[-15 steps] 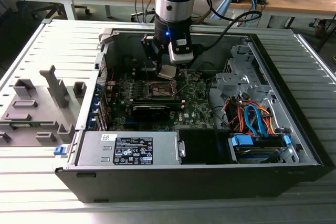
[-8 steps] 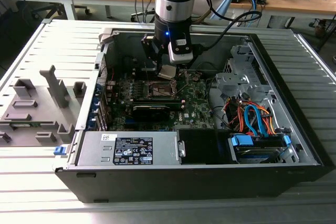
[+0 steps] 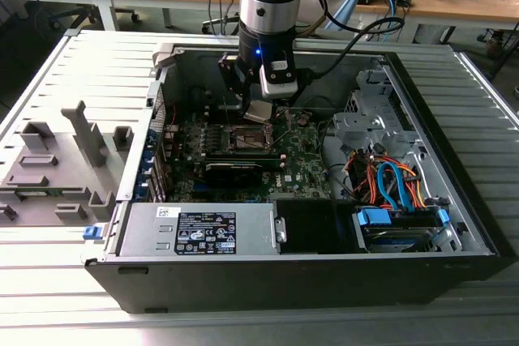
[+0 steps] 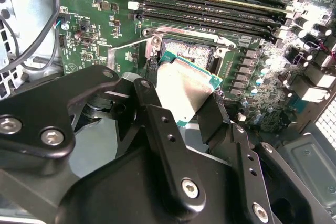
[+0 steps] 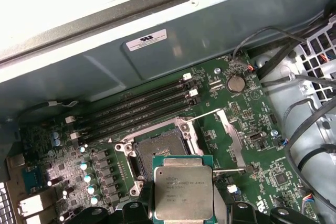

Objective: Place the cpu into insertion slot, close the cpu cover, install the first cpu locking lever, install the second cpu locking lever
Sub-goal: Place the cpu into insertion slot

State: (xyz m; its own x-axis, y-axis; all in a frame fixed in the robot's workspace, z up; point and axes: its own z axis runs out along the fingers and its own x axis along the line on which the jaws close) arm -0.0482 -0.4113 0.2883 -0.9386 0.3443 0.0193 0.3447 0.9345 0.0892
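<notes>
In the exterior view the insertion slot [image 3: 242, 138] lies uncovered, & the cpu [image 3: 258, 111] hangs tilted above it, slightly toward the exterior view's right, not yet seated. In the second wrist view the gripper [image 4: 182, 109] is closed on the chip, w/ 2 fingers [image 4: 152, 108] pinching opposite edges.

Grey slatted table [image 3: 97, 70] bears an open computer case [image 3: 308, 281] and grey fixtures [image 3: 49, 176]
</notes>
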